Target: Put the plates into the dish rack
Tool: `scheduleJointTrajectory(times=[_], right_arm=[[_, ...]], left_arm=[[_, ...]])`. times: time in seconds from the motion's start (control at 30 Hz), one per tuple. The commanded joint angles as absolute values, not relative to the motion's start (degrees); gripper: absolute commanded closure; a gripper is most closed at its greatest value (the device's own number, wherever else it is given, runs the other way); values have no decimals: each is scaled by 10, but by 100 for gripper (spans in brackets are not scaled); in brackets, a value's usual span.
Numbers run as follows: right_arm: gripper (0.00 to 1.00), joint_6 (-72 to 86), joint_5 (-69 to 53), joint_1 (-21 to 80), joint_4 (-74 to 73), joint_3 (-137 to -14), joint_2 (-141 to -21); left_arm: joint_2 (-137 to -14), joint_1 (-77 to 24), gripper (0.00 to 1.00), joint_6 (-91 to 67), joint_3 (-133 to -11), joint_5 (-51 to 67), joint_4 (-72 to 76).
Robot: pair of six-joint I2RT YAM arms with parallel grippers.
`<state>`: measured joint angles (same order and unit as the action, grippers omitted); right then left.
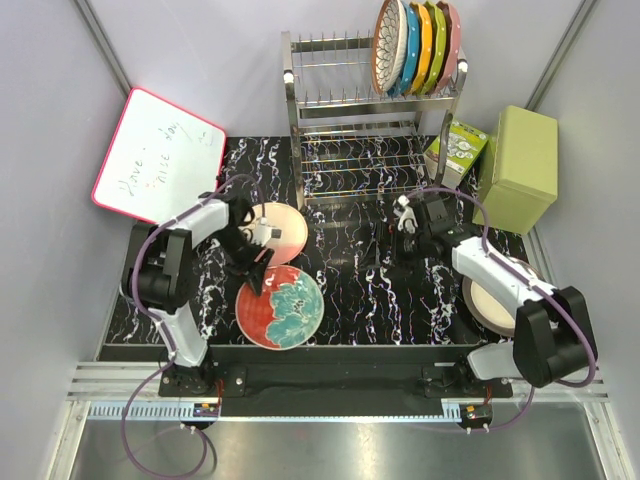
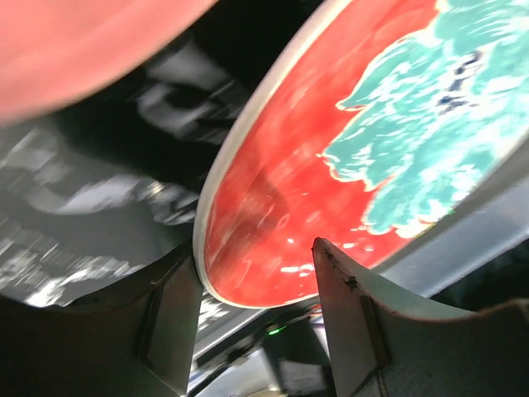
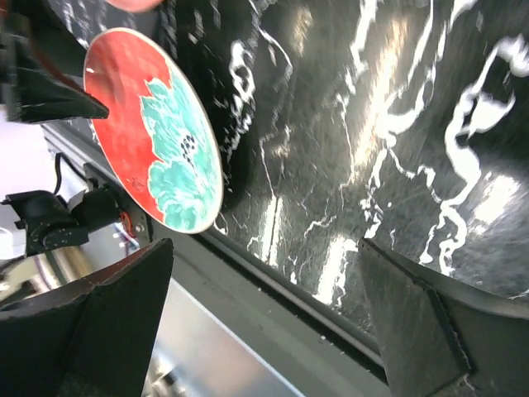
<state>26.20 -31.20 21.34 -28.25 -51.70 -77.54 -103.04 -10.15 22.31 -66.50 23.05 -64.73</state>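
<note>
Black marbled tabletop (image 1: pixel 370 290) from above: the red plate (image 1: pixel 280 306) lay by its near edge, left of middle, with the left gripper (image 1: pixel 258 272) at its far rim and the dish rack (image 1: pixel 340 130) at the far edge.

Left wrist: jaws stood half-closed astride the rim (pinched or not, I could not tell). A deeper seat looked wise before lifting.

Right wrist: the right gripper (image 3: pixel 266 248) gaped wide, empty.
</note>
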Motion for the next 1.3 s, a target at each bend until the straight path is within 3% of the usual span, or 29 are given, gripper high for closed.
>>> scheduleJointTrajectory(times=[0.0,0.23,0.33,0.53,0.83,0.93,1.1,1.27], right_arm=[[3,335,-353,211,-237,-470,-804],[2,407,-363,252,-116,-445,-862],[2,416,-366,310,-93,-446,-881],[7,453,-397,335,-45,-452,-975],[11,518,-394,359,97,-436,-1025],[12,520,-401,378,111,-450,-1043],[12,515,-394,379,96,-454,-1049],[13,514,-389,379,90,-456,-1046]], left_arm=[[-1058,-134,42,152,-713,351,-672],[-998,-115,27,26,-694,308,-575],[-924,-95,1,-65,-629,296,-542],[-793,-97,1,-264,-466,300,-462],[-809,-142,5,-390,-357,336,-318],[-828,-148,7,-403,-370,340,-298],[-785,-146,6,-344,-501,338,-374],[-740,-139,1,-276,-557,216,-508]])
